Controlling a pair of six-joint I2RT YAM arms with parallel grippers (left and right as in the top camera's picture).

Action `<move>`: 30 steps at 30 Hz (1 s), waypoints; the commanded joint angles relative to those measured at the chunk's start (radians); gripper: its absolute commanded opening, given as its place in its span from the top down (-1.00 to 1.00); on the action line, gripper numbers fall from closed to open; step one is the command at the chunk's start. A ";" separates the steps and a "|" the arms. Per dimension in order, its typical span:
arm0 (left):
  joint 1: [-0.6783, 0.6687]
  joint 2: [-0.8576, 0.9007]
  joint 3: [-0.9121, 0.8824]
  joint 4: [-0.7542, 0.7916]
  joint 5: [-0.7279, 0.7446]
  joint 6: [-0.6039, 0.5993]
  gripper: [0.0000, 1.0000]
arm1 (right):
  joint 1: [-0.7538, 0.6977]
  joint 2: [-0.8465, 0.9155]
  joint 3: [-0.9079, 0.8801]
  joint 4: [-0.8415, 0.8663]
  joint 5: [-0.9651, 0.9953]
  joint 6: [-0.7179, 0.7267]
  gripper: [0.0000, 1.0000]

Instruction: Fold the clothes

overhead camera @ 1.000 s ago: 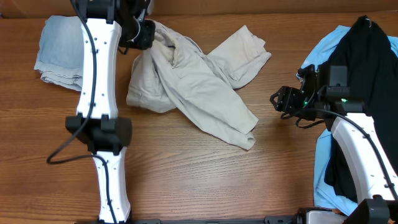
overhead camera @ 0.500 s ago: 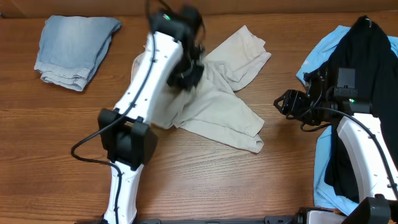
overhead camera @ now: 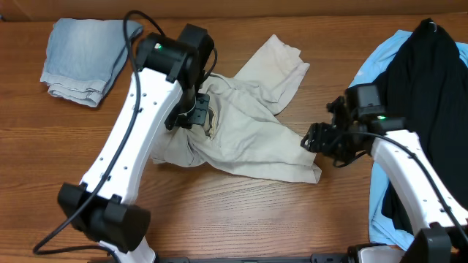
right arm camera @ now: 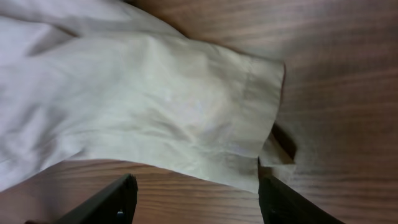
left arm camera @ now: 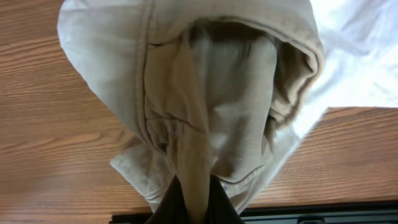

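I am pinching the beige garment (overhead camera: 252,139) in my left claw (left arm camera: 191,202), its bulk spreading just ahead, and should be lining my wide right claw (right arm camera: 196,190) squarely over the hem (right arm camera: 261,112) beneath.

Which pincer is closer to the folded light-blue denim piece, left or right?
Left. The left pincer, shut on the beige garment, is down and right of the denim piece; the right pincer is much farther right, at the garment's far end.
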State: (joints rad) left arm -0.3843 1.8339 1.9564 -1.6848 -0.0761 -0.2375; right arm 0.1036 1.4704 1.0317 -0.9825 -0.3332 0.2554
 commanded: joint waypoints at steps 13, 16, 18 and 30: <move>-0.002 -0.020 -0.044 0.078 -0.073 -0.032 0.92 | 0.020 0.019 -0.293 0.360 0.018 0.142 -0.15; -0.002 -0.020 -0.045 0.081 -0.073 -0.032 0.91 | 0.020 0.019 -0.302 0.419 0.018 0.142 -0.06; -0.002 -0.020 -0.046 0.086 -0.074 -0.031 0.92 | 0.020 0.019 -0.303 0.450 0.018 0.142 0.20; -0.002 -0.020 -0.054 0.111 -0.073 -0.020 0.92 | -0.138 -0.029 -0.013 0.311 -0.057 0.071 0.92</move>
State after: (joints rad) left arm -0.3843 1.8252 1.9072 -1.5772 -0.1322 -0.2562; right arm 0.0376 1.4864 0.8627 -0.6422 -0.3515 0.3733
